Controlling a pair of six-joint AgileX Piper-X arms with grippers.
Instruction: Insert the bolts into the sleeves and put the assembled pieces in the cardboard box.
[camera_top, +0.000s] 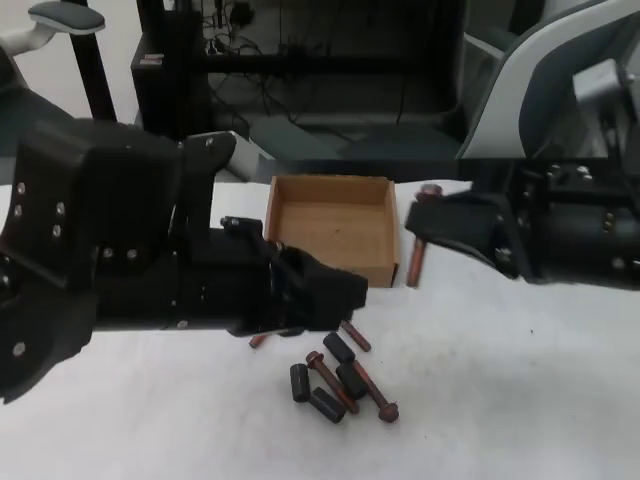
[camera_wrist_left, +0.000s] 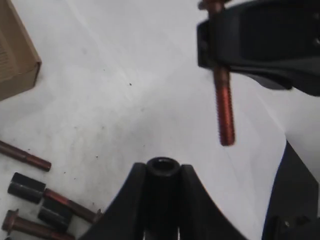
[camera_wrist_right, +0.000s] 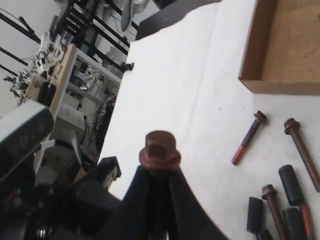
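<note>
Left gripper (camera_wrist_left: 163, 176): fingers closed on a black sleeve (camera_wrist_left: 162, 165), clamped on both sides, bore end facing out past the tips. Right gripper (camera_wrist_right: 160, 173): fingers pinched on a copper-coloured bolt (camera_wrist_right: 159, 149) just under its flanged head, shank hanging down.

Bolt not in the sleeve. In the left wrist view the threaded tip is apart from the sleeve mouth and off to one side, with nothing but white bench (camera_top: 520, 390) behind the gap.

High view: the held bolt hangs just beside the cardboard box (camera_top: 391, 225), outside its right wall. The left gripper sits at the box's front wall. Loose bolts (camera_top: 333, 384) and loose sleeves (camera_top: 299, 382) lie bunched on the bench in front of it, two of the bolts close to the box. Open bench surface runs right of the pile, under the right arm.

View differences: the sleeve's open bore shows in the left wrist view; in the high view the left gripper covers it. The right wrist view gives the bolt head and the box's inner floor.
</note>
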